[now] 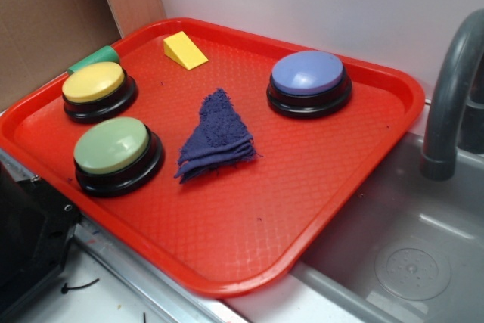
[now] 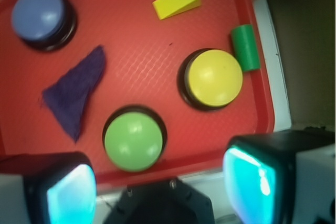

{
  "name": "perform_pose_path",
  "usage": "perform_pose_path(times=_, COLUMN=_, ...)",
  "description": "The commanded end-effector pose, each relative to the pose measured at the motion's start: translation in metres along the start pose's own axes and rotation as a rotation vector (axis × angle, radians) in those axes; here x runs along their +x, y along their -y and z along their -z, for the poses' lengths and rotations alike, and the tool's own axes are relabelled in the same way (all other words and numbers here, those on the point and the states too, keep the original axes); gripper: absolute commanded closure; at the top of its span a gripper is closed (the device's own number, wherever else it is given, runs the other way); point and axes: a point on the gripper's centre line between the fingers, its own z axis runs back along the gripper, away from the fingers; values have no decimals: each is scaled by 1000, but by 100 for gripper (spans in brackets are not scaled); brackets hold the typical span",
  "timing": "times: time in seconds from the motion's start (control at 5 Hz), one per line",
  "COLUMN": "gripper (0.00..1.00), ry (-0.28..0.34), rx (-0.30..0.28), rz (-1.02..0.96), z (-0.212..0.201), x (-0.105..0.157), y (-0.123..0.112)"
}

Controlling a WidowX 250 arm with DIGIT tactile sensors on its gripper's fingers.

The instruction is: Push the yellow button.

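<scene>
Yellow button: a round yellow dome on a black circular base, seated on the red tray near its left rim in the exterior view; in the wrist view it is found at about 2 o'clock from the frame centre. Nothing is seen touching it.

Green cylinder: laid on its side just beside the yellow button, at about 1 o'clock from it in the wrist view, against the tray rim.

Green button: set near the yellow button, at about 6 o'clock from it in the exterior view.

Yellow wedge block: placed at about 2 o'clock from the yellow button in the exterior view, clear of it.

Blue cloth: folded into a rough triangle near the tray centre.

Blue button: positioned well apart from the yellow button, toward the far right of the tray.

Red tray: all items above are carried on it; it is rested beside a grey sink.

Gripper: shown at the bottom edge of the wrist view, its two fingers spread wide with nothing held between them, above the tray's near rim.
</scene>
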Motion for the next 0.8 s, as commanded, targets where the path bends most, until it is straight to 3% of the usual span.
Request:
perform_pose_path(times=0.0, gripper=0, ry=120, rx=63, rz=-229, z=56, x=12, y=-55)
perform_pose_path(times=0.4, gripper=0, ry=38, rx=59, rz=-190, z=115, x=23, y=-71)
perform_pose_path(times=0.6, gripper=0, ry=3, rx=69, rz=-163, z=132, x=22, y=-63)
